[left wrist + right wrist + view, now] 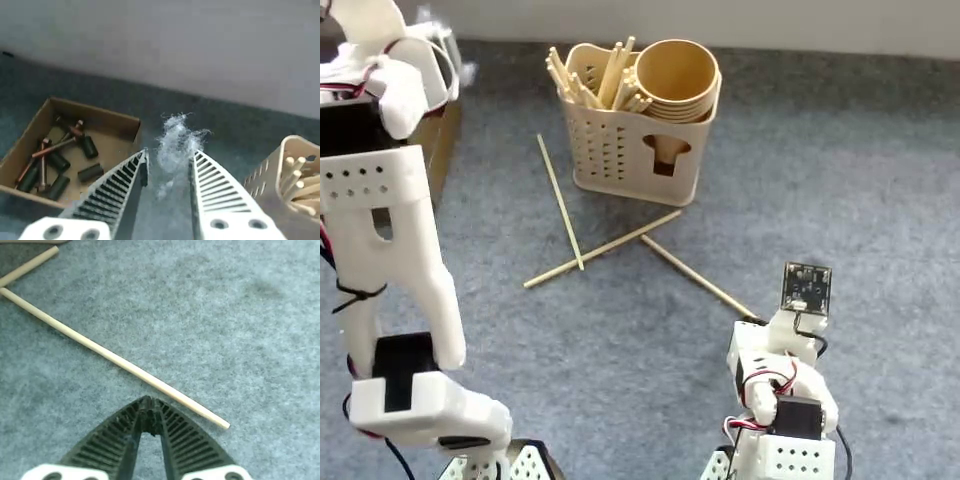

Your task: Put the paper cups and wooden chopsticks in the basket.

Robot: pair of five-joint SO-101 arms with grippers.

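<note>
- While the left end effector (168, 153) hangs with its jaws part open and white fluff between them, the right end effector (147, 403) sits low over the table (880, 180), tips pressed together, pinching nothing.
- We see the basket (638, 150) upright at the far middle of the table.
- The paper cups (678, 72) sit nested in one stack, mouth up, in the right part of the basket.
- The bundled chopsticks (592, 82) stand in its left part, leaning beside the cups.
- Three more lie flat on the table in front of the basket.
- The first loose chopstick (561, 203) runs from near the basket's left side toward the arms.
- The second loose chopstick (603, 248) crosses the first near its near end.
- The third loose chopstick (698, 276) starts just beside the second's far end and runs toward the right arm (780, 390).
- In the right wrist view the third one lies just beside the closed tips; we cannot tell if it touches them.
- The left arm (390, 250) stands raised at the table's left side.
- Its end effector looks toward a cardboard box (100, 116) of dark cylindrical parts (90, 172), with white fluff (175, 140) between the jaw tips.
</note>
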